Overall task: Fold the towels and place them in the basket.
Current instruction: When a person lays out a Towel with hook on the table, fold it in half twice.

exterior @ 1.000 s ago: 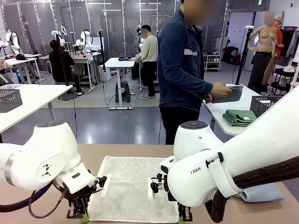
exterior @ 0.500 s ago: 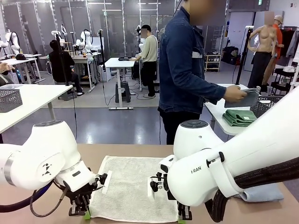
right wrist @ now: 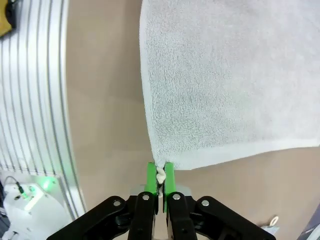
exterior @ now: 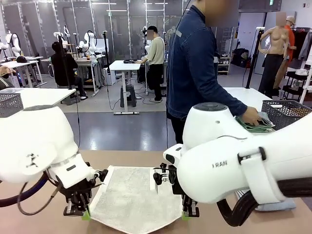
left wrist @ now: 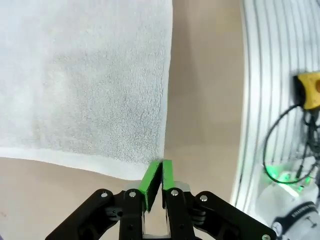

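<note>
The cream-beige towel (exterior: pixel 134 195) lies spread on the tan table between my arms. Its near edge is raised off the table and sags in the middle. My left gripper (exterior: pixel 78 212) is shut on the towel's near left corner. In the left wrist view its green pads (left wrist: pixel 150 176) pinch the edge of the towel (left wrist: pixel 85 75). My right gripper (exterior: pixel 190 212) is shut on the near right corner; the right wrist view shows a tuft of towel (right wrist: pixel 225 75) between the pads (right wrist: pixel 169 175). A pale blue-grey towel (exterior: pixel 279 204) lies at the right, partly under my right arm.
A person in a dark blue jacket (exterior: pixel 195 68) stands past the table's far edge, one hand (exterior: pixel 252 116) on folded green cloths on a white side table. A dark wire-mesh basket (exterior: pixel 287 112) stands there; another (exterior: pixel 9 103) stands on a table at the left.
Both grippers have risen, lifting the cream towel's near corners off the table. The person's hand has carried a grey folded thing down onto the green pile on the side table.
</note>
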